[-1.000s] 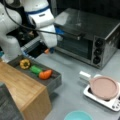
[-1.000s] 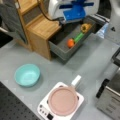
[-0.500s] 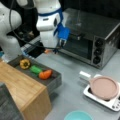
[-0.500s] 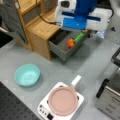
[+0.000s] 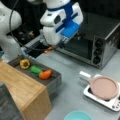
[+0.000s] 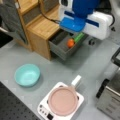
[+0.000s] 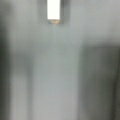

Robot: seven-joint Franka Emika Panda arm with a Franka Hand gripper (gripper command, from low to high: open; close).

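A grey tabletop point(image 5: 75, 75) holds a wooden cabinet point(image 5: 22, 92) with an open drawer point(image 5: 53, 80). The gripper point(image 5: 53, 47) hovers above it before a toaster oven point(image 5: 100, 42); whether it grips anything cannot be told. In the drawer lie a carrot point(image 5: 45, 74), a green vegetable point(image 5: 35, 69) and a yellow pepper point(image 5: 25, 63).

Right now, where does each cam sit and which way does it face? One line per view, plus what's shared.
Front view: off the arm, looking down across the table, facing the toaster oven; white-and-blue arm and gripper at top.
Front view: high, looking steeply down on the wooden cabinet and teal bowl; the arm fills the top, its gripper in view.
Wrist view: on the wrist, pointing down at bare grey surface; only a white piece shows at top.
Shared: both front views show the open drawer with vegetables and the pink pan.
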